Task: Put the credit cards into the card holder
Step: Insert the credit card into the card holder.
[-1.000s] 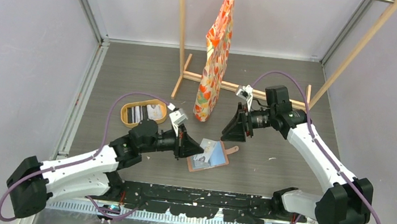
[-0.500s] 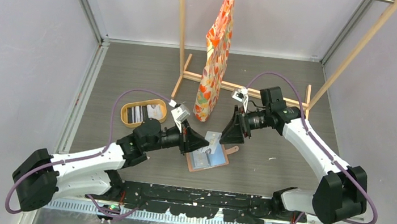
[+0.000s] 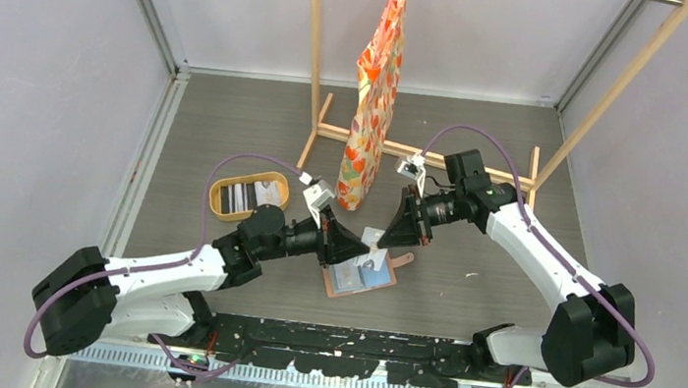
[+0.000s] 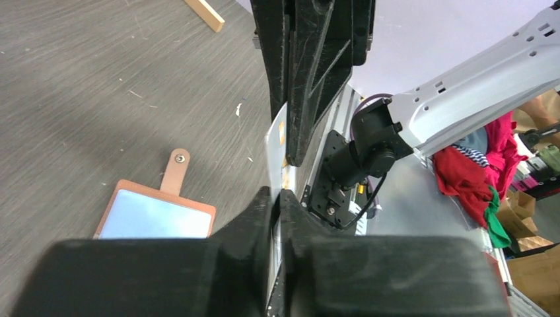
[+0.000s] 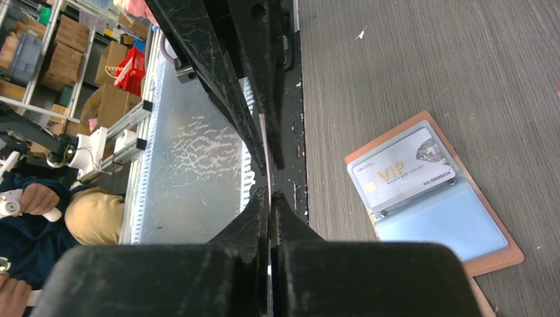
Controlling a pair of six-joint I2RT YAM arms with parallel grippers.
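Observation:
The card holder (image 3: pixel 361 277) lies open on the table, salmon-brown outside, grey-blue slots inside, snap tab (image 4: pixel 175 170) pointing away. A light "VIP" card (image 5: pixel 404 173) sits in one of its slots. My left gripper (image 3: pixel 356 250) and right gripper (image 3: pixel 384 241) meet tip to tip just above the holder. Both are shut on the same light credit card (image 3: pixel 372 252), held flat between them. In the left wrist view the card (image 4: pixel 275 148) runs from my left gripper (image 4: pixel 277 195) up into the right fingers (image 4: pixel 310 79). My right gripper (image 5: pixel 269 193) pinches its other end.
An oval yellow-rimmed wooden tray (image 3: pixel 216 200) with several more cards stands left of the holder. An orange patterned bag (image 3: pixel 376 89) hangs from a wooden rack whose base (image 3: pixel 424 154) lies behind the grippers. Grey walls close in both sides.
My left gripper has carried the card rightward over the holder. My right gripper has closed and now grips the card's other end.

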